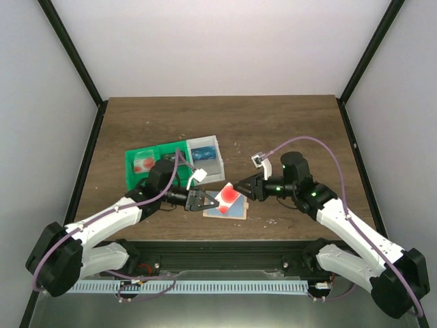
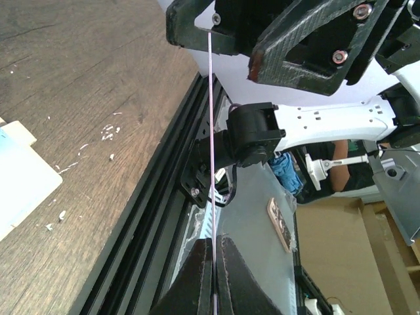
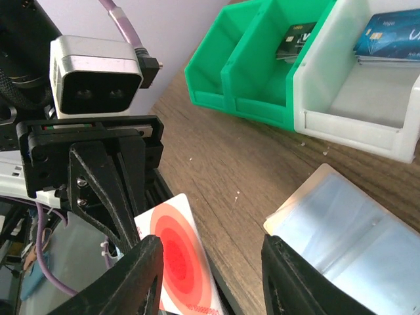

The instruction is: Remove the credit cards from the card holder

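Observation:
My left gripper (image 1: 199, 200) is shut on a pale credit card with red circles (image 1: 229, 195) and holds it tilted high above the card holder (image 1: 231, 210). In the left wrist view that card (image 2: 211, 164) shows edge-on as a thin line pinched between the fingers (image 2: 197, 279). The tan card holder (image 3: 354, 230) lies open on the table with its blue-grey panels up. My right gripper (image 3: 213, 275) is open in front of the red-circle card (image 3: 177, 262), its left finger close beside the card. A blue credit card (image 3: 394, 36) lies in the white box (image 3: 367, 92).
A green compartment tray (image 1: 147, 158) with a card in it stands behind the left gripper, joined to the translucent white box (image 1: 205, 154). The table's front edge and black rail (image 2: 164, 197) run just below the card holder. Both grippers are almost tip to tip.

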{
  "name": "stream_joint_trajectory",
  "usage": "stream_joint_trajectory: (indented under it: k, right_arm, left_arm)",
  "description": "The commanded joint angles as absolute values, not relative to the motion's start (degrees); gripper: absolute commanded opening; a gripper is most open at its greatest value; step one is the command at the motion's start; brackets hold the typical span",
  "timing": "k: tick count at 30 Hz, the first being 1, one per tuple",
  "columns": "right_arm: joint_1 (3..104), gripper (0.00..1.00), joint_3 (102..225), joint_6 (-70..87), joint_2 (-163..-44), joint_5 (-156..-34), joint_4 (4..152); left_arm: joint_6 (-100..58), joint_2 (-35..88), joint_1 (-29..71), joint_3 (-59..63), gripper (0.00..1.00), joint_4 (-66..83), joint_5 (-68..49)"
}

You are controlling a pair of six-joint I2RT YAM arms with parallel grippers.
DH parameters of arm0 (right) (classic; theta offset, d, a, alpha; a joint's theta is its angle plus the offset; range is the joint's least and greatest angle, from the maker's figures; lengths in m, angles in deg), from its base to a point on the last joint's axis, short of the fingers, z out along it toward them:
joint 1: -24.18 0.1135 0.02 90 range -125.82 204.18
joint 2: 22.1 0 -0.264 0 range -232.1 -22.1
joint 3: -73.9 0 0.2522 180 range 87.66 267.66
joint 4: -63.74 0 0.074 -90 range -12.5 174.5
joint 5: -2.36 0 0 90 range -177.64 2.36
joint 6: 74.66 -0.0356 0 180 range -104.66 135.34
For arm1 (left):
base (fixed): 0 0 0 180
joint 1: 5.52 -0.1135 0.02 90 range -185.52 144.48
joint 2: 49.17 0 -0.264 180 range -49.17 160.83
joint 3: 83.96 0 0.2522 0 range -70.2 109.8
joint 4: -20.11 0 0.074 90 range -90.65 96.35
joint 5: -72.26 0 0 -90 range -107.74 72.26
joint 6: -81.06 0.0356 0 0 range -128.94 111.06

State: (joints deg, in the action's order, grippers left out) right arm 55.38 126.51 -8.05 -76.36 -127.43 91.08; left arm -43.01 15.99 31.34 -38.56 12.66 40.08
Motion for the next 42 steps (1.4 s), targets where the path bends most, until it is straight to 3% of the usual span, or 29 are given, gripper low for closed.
stream_joint_trajectory:
  k: [1, 7, 13, 18, 19, 21, 24, 26, 29, 35, 42]
  right_arm:
    - [54.85, 0.42, 126.24, -8.15, -75.88, -128.66, 89.44]
    - [54.85, 0.42, 125.23, -8.54, -76.22, -131.43, 87.45]
    - [54.87, 0.28, 123.62, -10.41, -76.97, -135.39, 83.52]
    - [54.85, 0.02, 123.0, -10.91, -76.74, -136.08, 81.8]
    - [54.82, 0.01, 122.74, -11.06, -76.64, -136.11, 81.47]
    - [54.89, 0.01, 122.45, -11.38, -76.55, -136.09, 81.2]
    - [54.85, 0.01, 122.17, -12.41, -76.61, -136.13, 80.32]
    - [54.86, 0.0, 121.58, -14.28, -76.4, -135.57, 78.75]
    - [54.85, 0.0, 118.29, -21.62, -76.17, -133.12, 72.11]
    - [54.94, 0.01, 109.67, -45.02, -78.89, -129.58, 44.43]
    - [57.57, 0.0, 106.49, -58.56, -80.62, -116.27, 30.05]
  left_arm:
    - [-41.69, 15.43, 31.82, -37.48, 0.0, 13.32, 41.1]
    - [-41.46, 14.69, 31.95, -37.42, 0.0, 13.15, 40.82]
    - [-41.57, 14.06, 31.96, -37.58, 0.0, 13.13, 40.33]
    - [-40.93, 13.44, 31.93, -37.9, 0.0, 12.01, 39.56]
    - [-40.98, 13.29, 31.98, -37.91, 0.0, 11.96, 39.26]
    - [-41.13, 13.07, 31.9, -37.88, 0.13, 11.68, 38.42]
    - [-41.97, 12.84, 31.66, -37.25, 0.42, 10.45, 36.17]
    - [-42.7, 12.05, 31.22, -36.95, 0.5, 8.96, 33.34]
    - [-47.8, 9.01, 29.0, -38.37, 0.53, 9.48, 27.92]
    - [-75.47, 2.44, 23.63, -52.25, 0.57, 36.05, 27.39]
    - [-78.37, 3.52, 23.48, -54.2, 0.59, 40.01, 25.04]
